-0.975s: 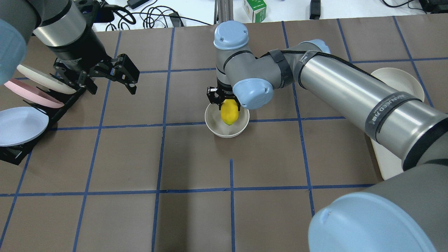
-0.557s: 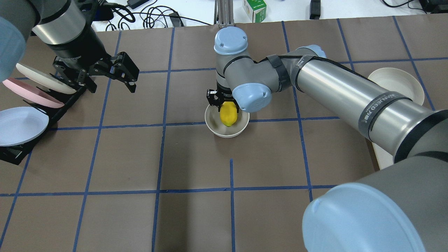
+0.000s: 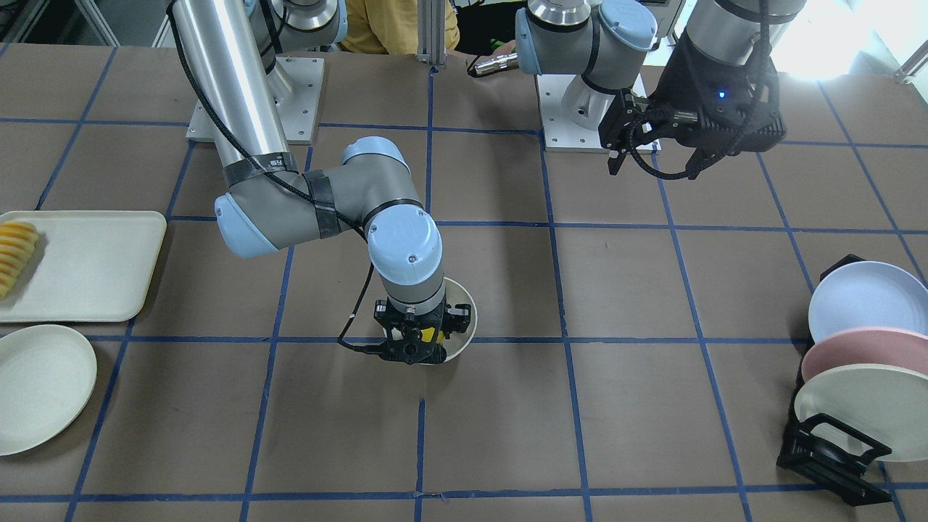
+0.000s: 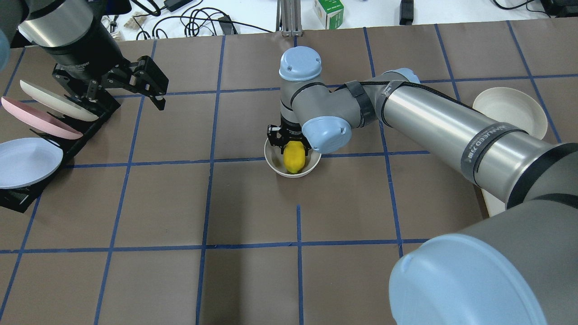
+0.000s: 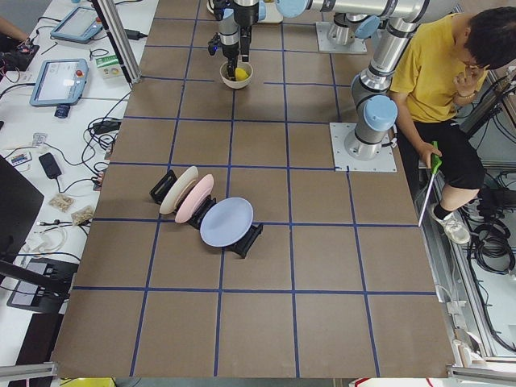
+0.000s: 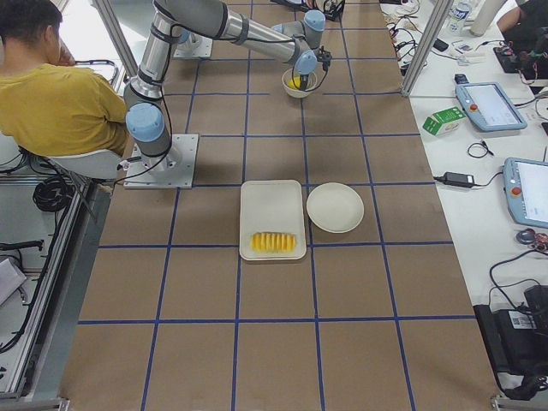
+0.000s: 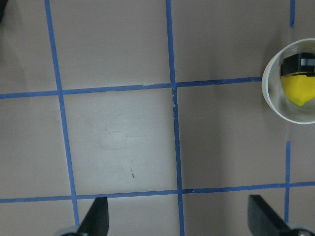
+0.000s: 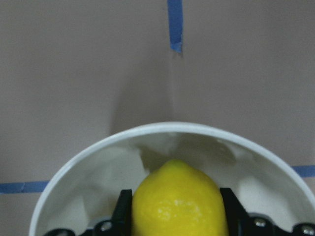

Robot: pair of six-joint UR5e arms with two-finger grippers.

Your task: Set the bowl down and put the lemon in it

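Note:
The off-white bowl (image 4: 310, 168) stands mid-table on a blue tape line. My right gripper (image 4: 291, 143) reaches down into it and is shut on the yellow lemon (image 4: 294, 157), held low inside the bowl. In the right wrist view the lemon (image 8: 177, 204) sits between the black fingers (image 8: 123, 211), with the bowl rim (image 8: 167, 127) curving around it. My left gripper (image 4: 131, 97) is open and empty, raised near the plate rack at the far left. The left wrist view shows the bowl (image 7: 269, 96) and lemon (image 7: 298, 91) at its right edge.
A black rack with pastel plates (image 4: 31, 131) stands at the table's left side. A flat off-white plate (image 4: 510, 110) lies at the right, beside a tray (image 3: 80, 264) holding sliced yellow-orange food (image 3: 14, 254). A person in yellow (image 5: 439, 72) sits behind the robot.
My right gripper has lowered the lemon a little deeper into the bowl. My left arm has drawn back, up and to the left, still open.

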